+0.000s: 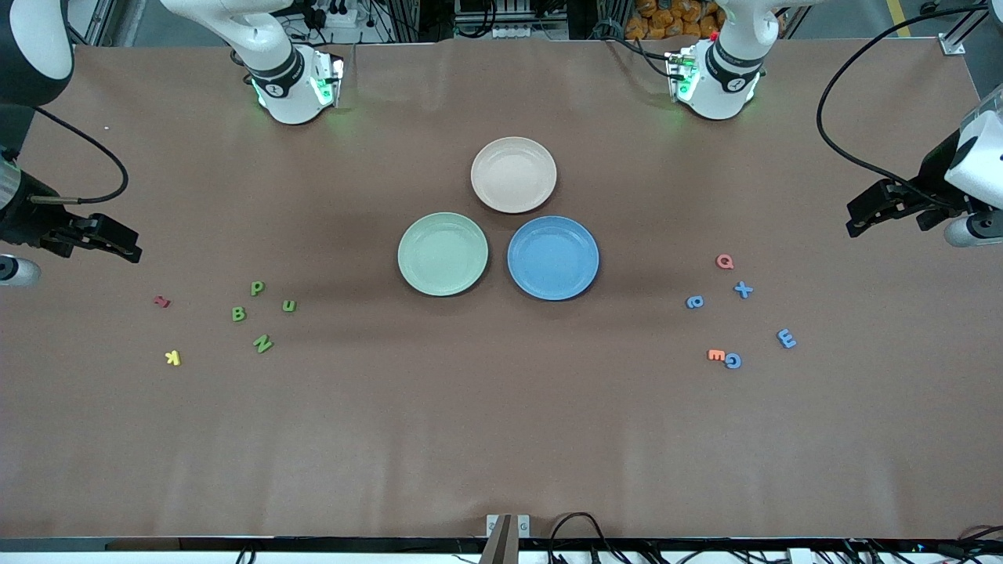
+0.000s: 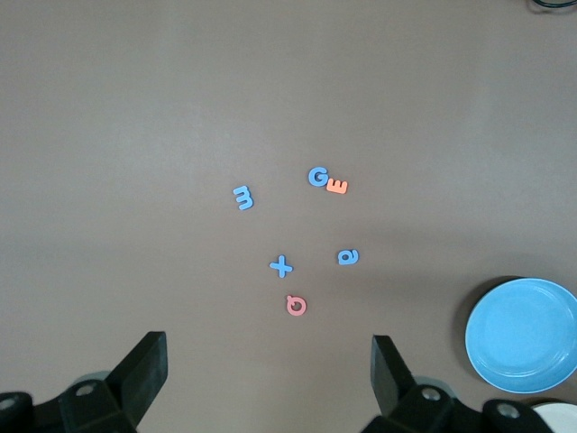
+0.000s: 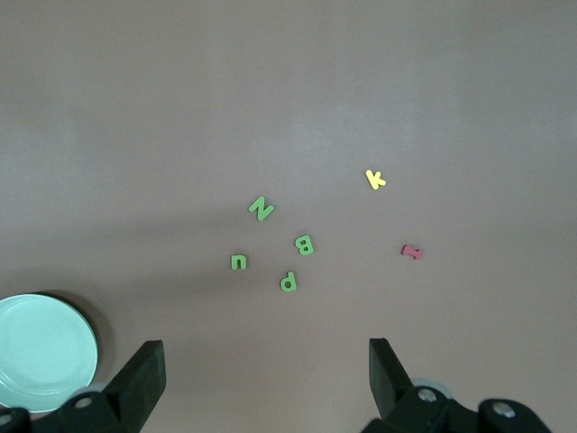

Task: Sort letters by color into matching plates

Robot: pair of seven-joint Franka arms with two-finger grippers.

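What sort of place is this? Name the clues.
Probably a robotics lab bench: a brown paper-covered table, two white robot arm bases bolted along one edge, and loose black cables trailing over it.

Two plates [image 1: 443,254] side by side mid-table; third plate [image 1: 513,174] farther; letters [image 1: 258,313] scattered toward both ends.

Even overhead light, soft shadows beside plates [image 1: 443,254], sharp focus, no glare.
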